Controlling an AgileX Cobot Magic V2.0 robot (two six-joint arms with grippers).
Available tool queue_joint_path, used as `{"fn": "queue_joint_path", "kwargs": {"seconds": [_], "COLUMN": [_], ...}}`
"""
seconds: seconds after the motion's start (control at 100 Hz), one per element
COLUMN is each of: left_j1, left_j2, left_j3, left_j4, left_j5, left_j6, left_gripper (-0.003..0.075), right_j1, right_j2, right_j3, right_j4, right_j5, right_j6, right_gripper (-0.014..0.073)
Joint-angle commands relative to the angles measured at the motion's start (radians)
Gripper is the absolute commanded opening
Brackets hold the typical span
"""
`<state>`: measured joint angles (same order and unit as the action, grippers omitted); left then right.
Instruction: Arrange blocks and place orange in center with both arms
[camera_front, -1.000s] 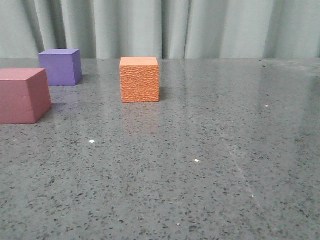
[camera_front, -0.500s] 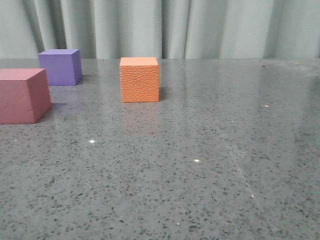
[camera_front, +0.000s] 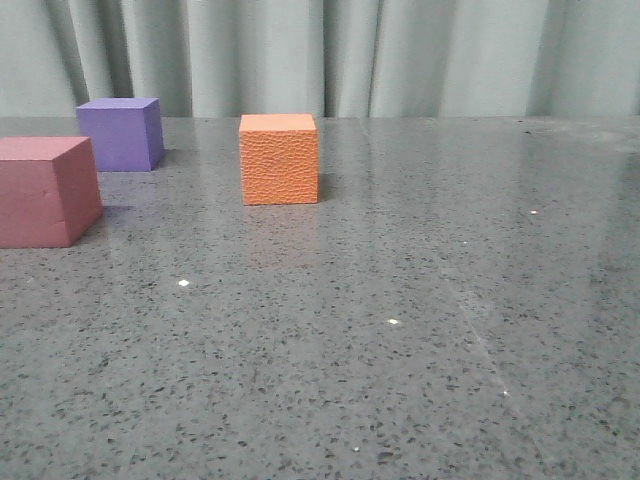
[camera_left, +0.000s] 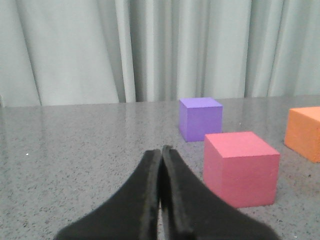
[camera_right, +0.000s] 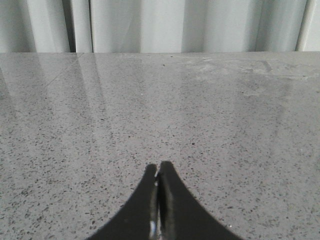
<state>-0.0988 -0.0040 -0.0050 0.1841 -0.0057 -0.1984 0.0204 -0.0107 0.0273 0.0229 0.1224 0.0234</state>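
Moved since earlier: nothing I can spot; front view matches the 2 prior pics, all 3 blocks where they were.
Orange block (camera_front: 279, 158): sits on the table (camera_front: 400, 330), left of mid-frame in front view, near the far edge by the curtain (camera_front: 400, 55); nothing touching it.
Purple block (camera_front: 121, 133): far left, further back than the orange block, well apart from it.
Pink-red block (camera_front: 46, 191): left edge of front view, partly cut off, nearer to me than the purple block, small gap btw them.
Left gripper (camera_left: 161, 150): fingers pressed together, holding nothing, tips above the table, short of the pink-red block.
Right gripper (camera_right: 158, 166): fingers pressed together too, nothing held, low over the table.
Front view only: no arms visible.
Left wrist view only: shows the gripper plus all 3 blocks, orange one cut at the frame edge.
Right wrist view only: gripper, table & curtain; no blocks.
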Motion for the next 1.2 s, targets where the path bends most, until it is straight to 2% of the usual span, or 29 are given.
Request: {"fn": "queue_joint_path", "kwargs": {"seconds": [0.0,0.12,0.23,0.52,0.7,0.98,1.08,1.15,1.19], "left_j1": [0.0,0.0,0.0,0.0,0.0,0.0,0.0,0.0,0.0], "left_j2": [-0.025,0.035,0.141,0.565,0.74,0.829,0.829,0.829,0.829], "left_j3": [-0.005,-0.133,-0.275,-0.75,-0.907,-0.974,-0.974,-0.974,-0.974], "left_j4": [-0.046,-0.091,-0.095,-0.167,-0.161,-0.161,-0.161,-0.161,-0.161], "left_j5": [-0.042,0.144,0.228,0.554,0.56,0.531,0.517,0.505,0.501], "left_j6": [-0.015,-0.015,-0.015,-0.015,-0.015,-0.008,0.022,0.022,0.022], "left_gripper": [-0.0019,-0.0019,-0.0019,-0.0019,-0.0019,-0.0014,0.0062,0.0184,0.0292], "right_j1": [-0.005,-0.005,-0.005,-0.005,-0.005,-0.005,-0.005,-0.005,-0.005], "right_j2": [-0.025,-0.025,-0.025,-0.025,-0.025,-0.025,-0.025,-0.025,-0.025], "right_j3": [-0.013,-0.013,-0.013,-0.013,-0.013,-0.013,-0.013,-0.013,-0.013], "right_j4": [0.0,0.0,0.0,0.0,0.0,0.0,0.0,0.0,0.0], "right_j5": [-0.089,-0.089,-0.089,-0.089,-0.089,-0.089,-0.089,-0.089,-0.089], "right_j6": [-0.007,-0.007,-0.007,-0.007,-0.007,-0.007,-0.007,-0.007,-0.007], "right_gripper": [-0.0067,-0.0067,-0.0067,-0.0067,-0.0067,-0.0067,-0.0067,-0.0067,-0.0067]}}
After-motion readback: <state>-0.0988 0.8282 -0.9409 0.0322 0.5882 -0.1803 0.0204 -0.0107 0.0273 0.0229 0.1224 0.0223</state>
